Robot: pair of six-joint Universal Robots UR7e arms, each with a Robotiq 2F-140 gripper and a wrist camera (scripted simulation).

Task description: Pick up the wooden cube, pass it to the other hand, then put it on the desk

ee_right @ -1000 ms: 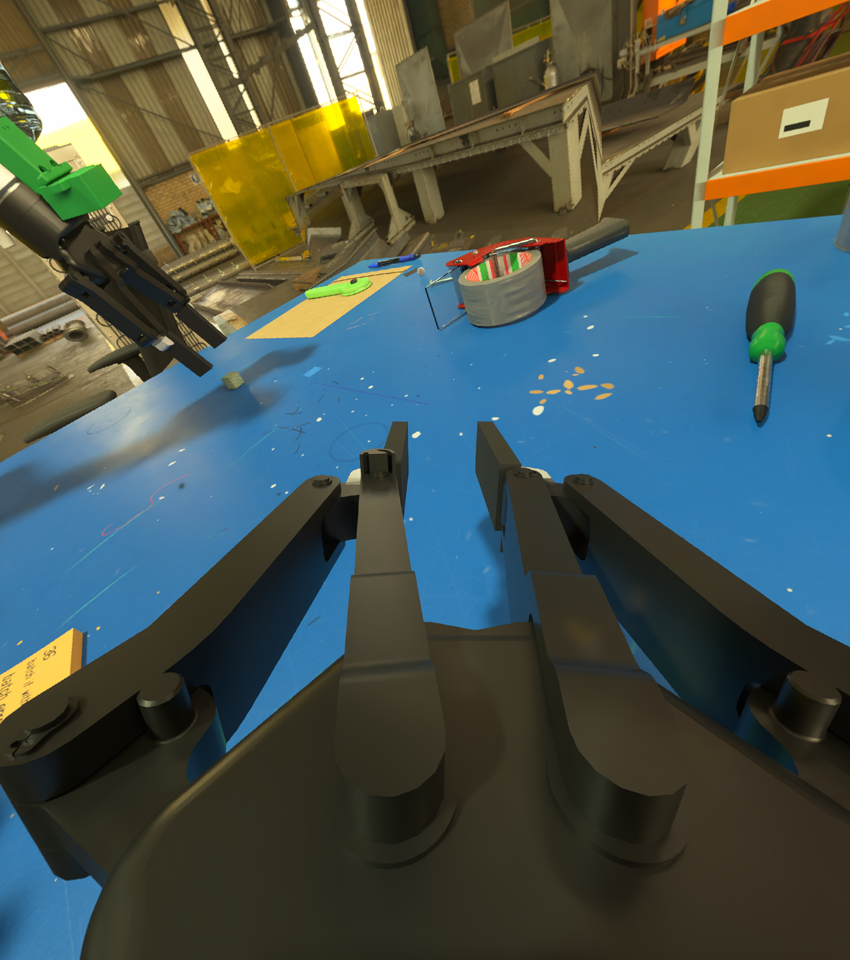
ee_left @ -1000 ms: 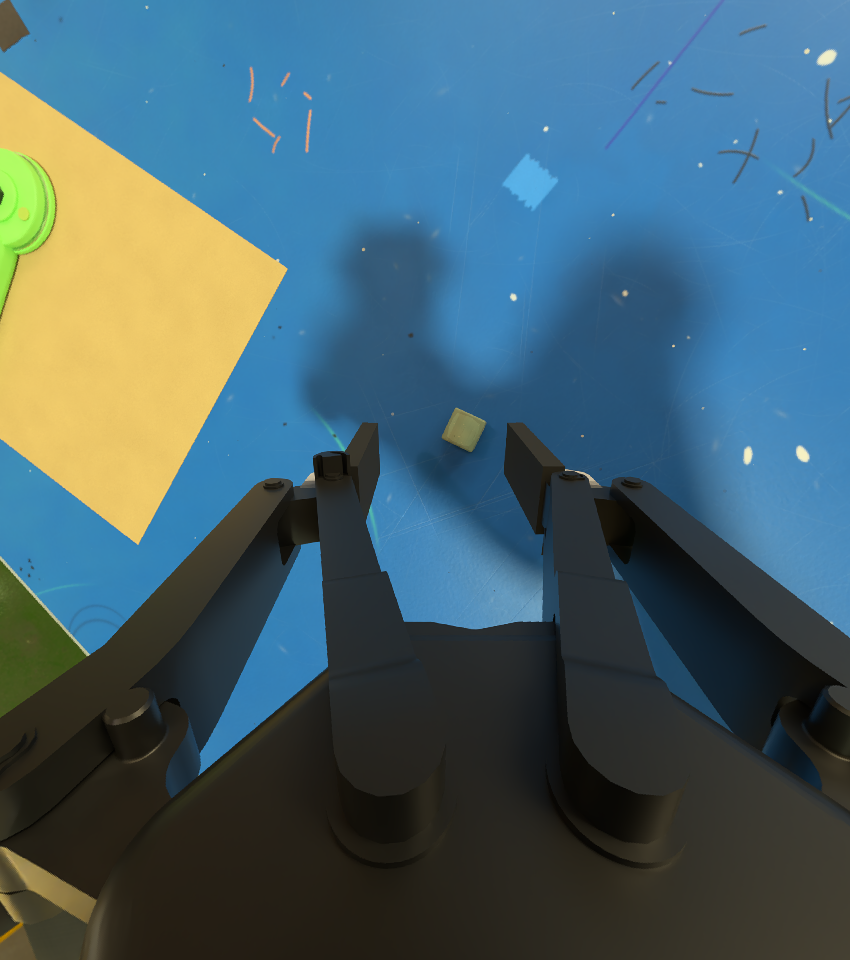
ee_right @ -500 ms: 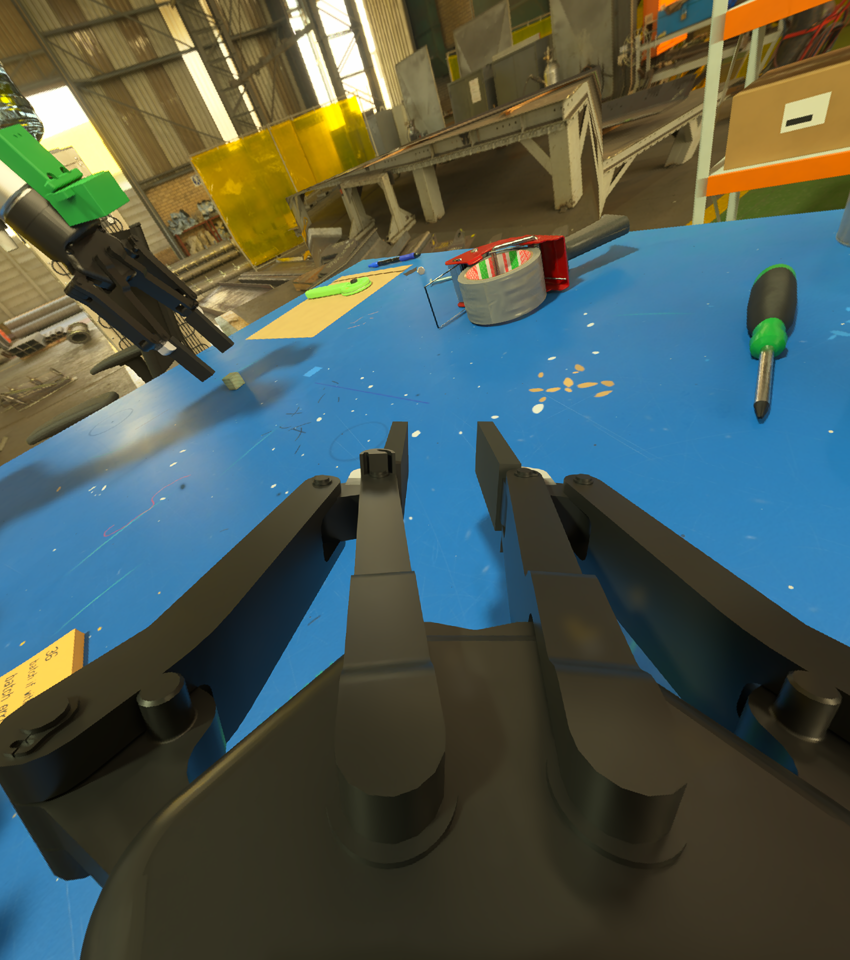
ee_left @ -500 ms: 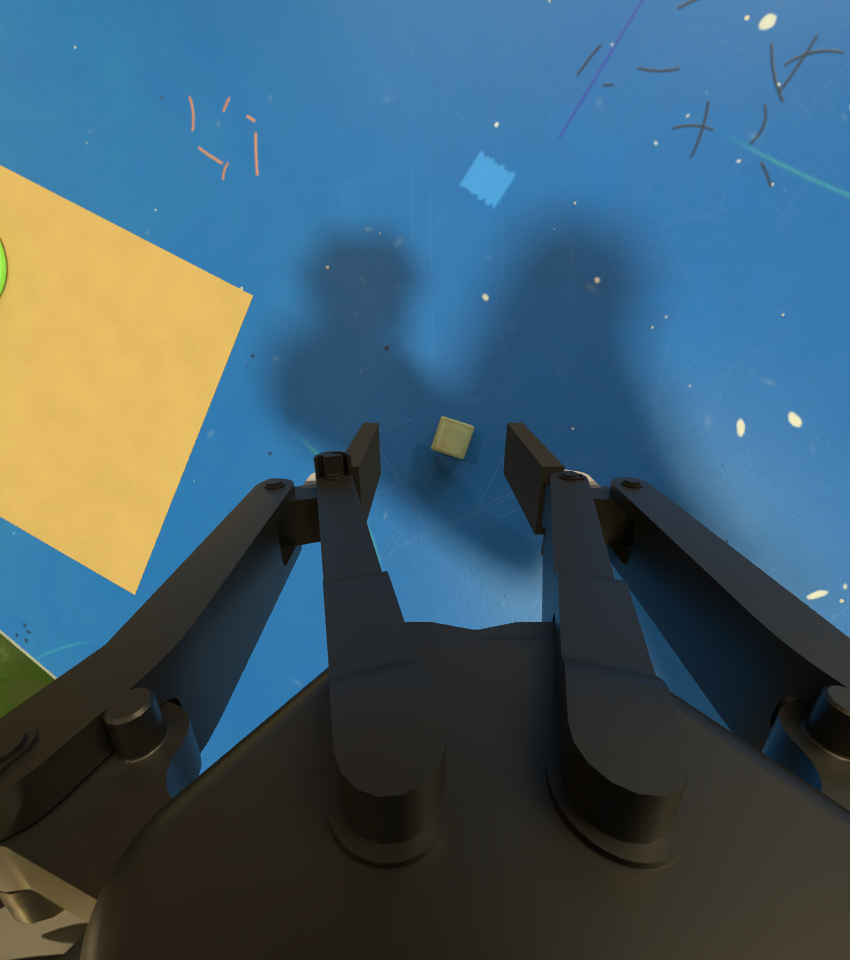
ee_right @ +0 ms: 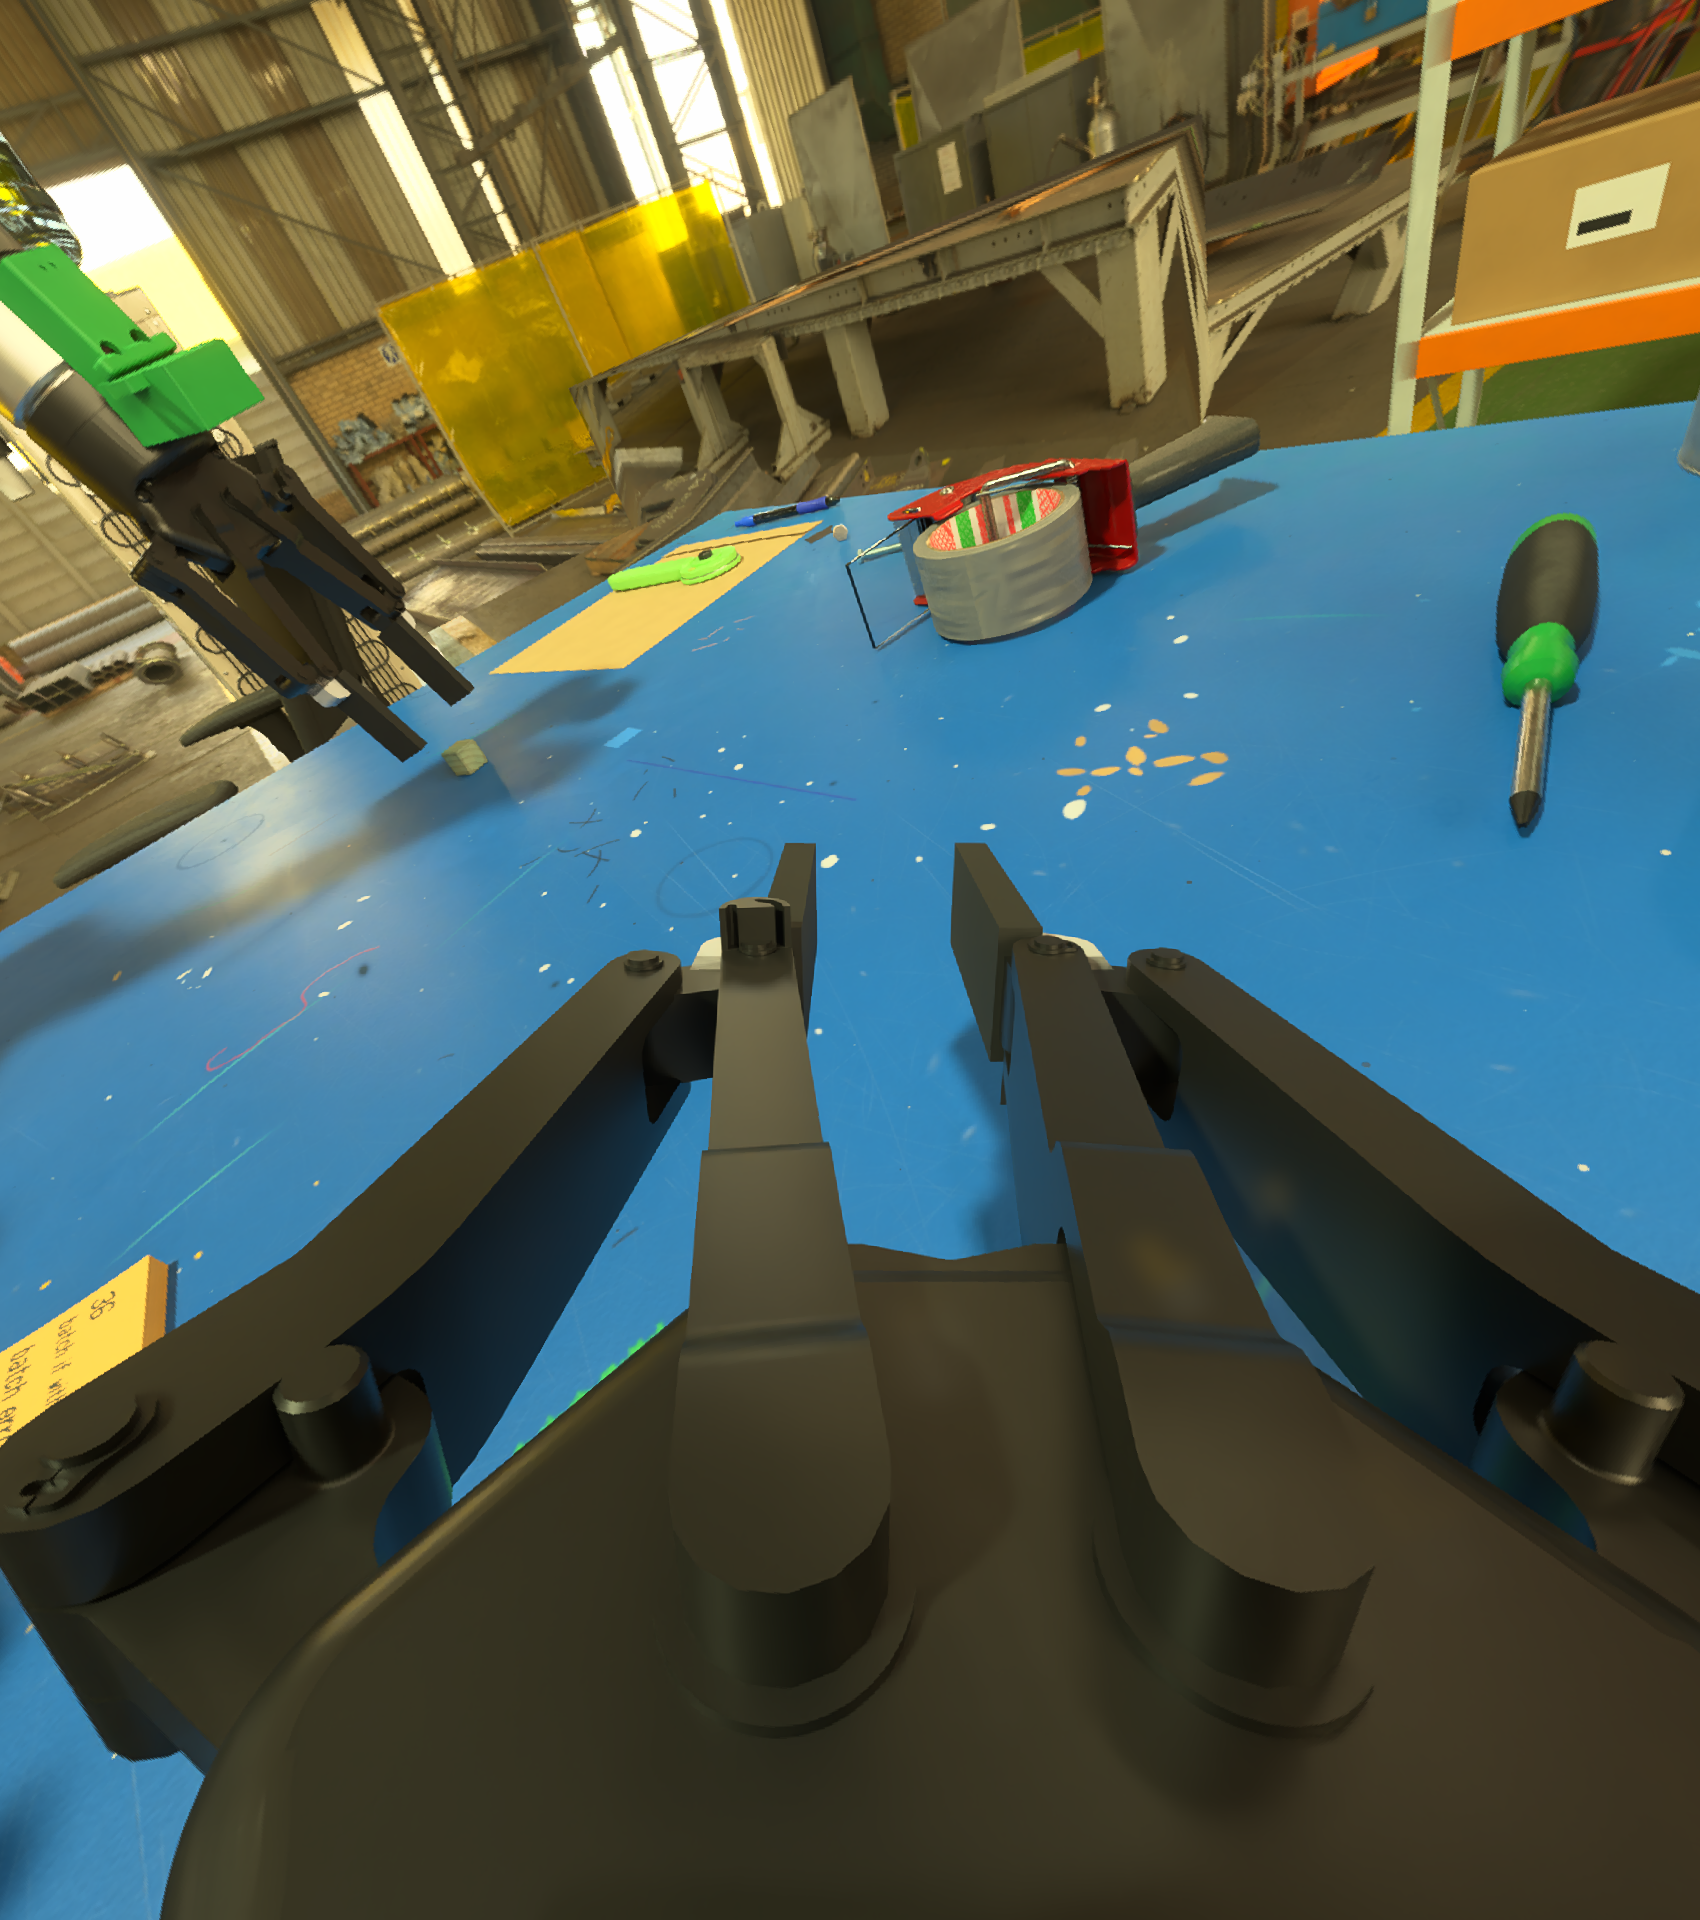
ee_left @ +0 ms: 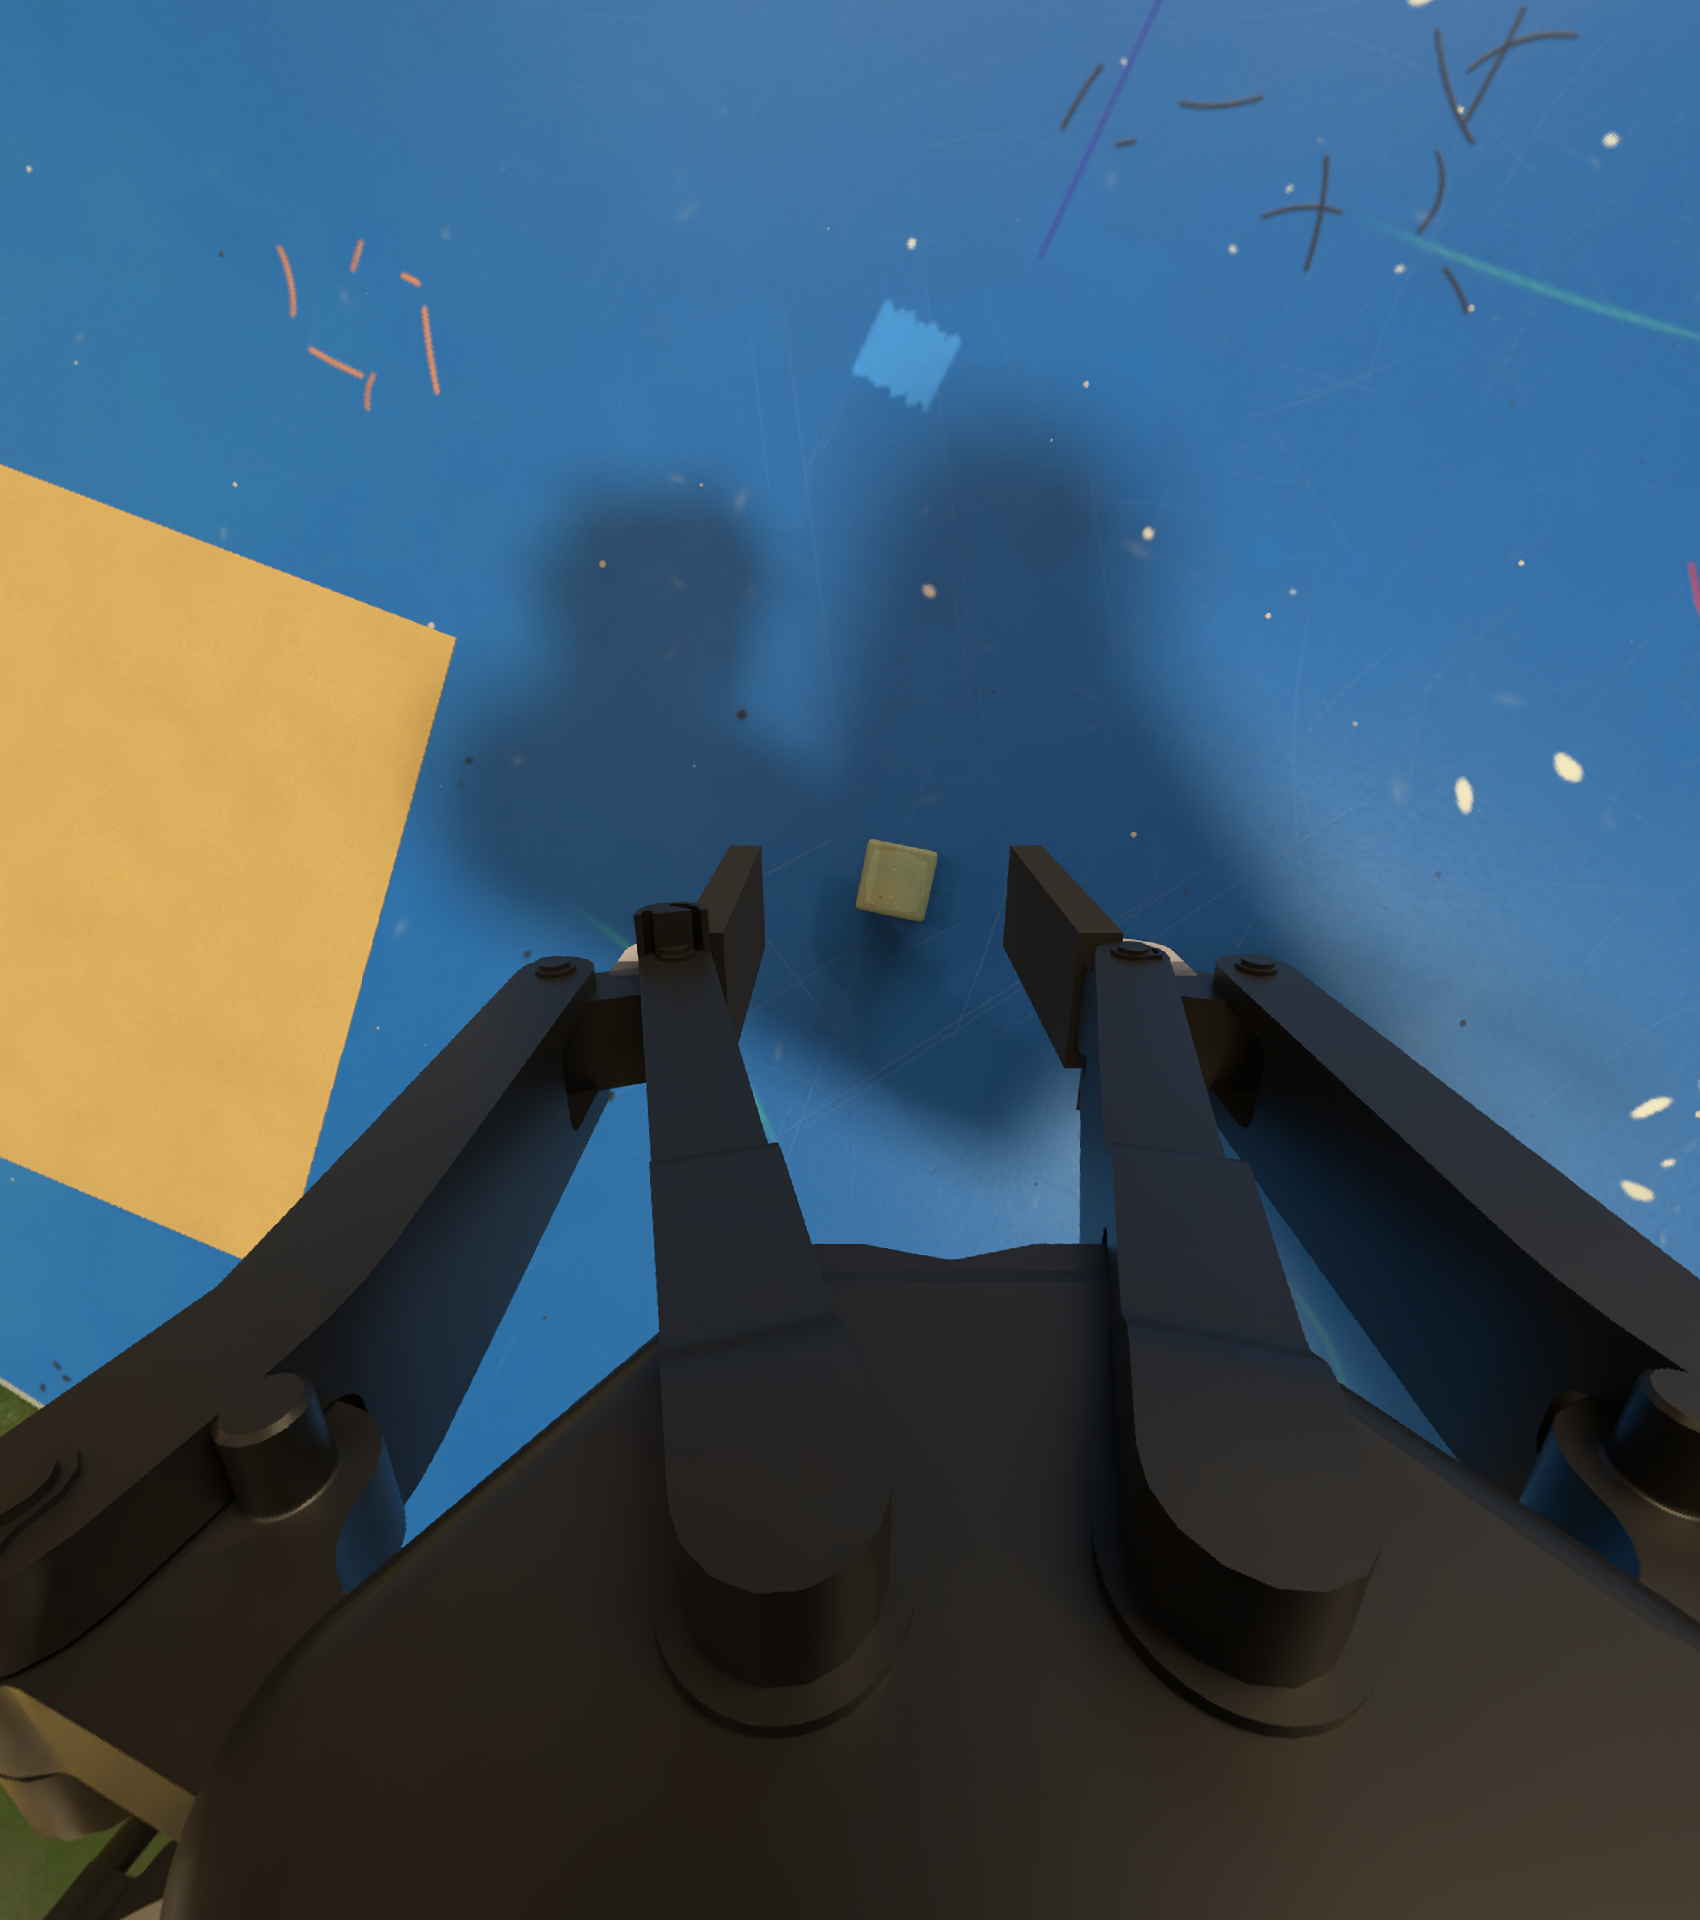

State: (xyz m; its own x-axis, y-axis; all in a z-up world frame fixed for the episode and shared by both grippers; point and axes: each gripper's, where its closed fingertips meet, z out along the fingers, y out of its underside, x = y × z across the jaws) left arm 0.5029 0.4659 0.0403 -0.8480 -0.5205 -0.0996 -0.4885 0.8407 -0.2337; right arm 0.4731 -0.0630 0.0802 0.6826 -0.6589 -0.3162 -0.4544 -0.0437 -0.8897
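A big blue surface (ee_right: pixel 1241 987) fills the room's middle. It has scratches, pen marks and little pale specks all over it.

A flat tan sheet (ee_left: pixel 129 831) lies on the surface, off to the far side. A bright green handle thing (ee_right: pixel 674 569) rests on top of that sheet.

A grey roll of tape (ee_right: pixel 1007 577) sits in a red holder, far from both arms. A screwdriver (ee_right: pixel 1542 649) with a black and green grip lies on its own, tip pointing toward the near edge. An orange note pad (ee_right: pixel 4 1423) with writing on it sits at the near corner. A blue pen (ee_right: pixel 789 510) lies past the tan sheet.

The left tool (ee_left: pixel 882 904) hangs over the surface and points down. Its two black fingers (ee_left: pixel 737 904) are spread wide apart and hold nothing. Its dark shadow falls on the blue below it. From across the surface, its tips look just above the blue, not touching it.

The right tool (ee_right: pixel 882 914) is well apart from the left one, low over the surface. Its fingers are apart too, with nothing between them.

The wooden cube (ee_left: pixel 896 880) is the smallest thing. It is pale and sits flat on the surface. From the left wrist view it shows right in the gap between the left tool's fingers, touching neither one. From the other side, the wooden cube sits just beside the tips of the left tool.
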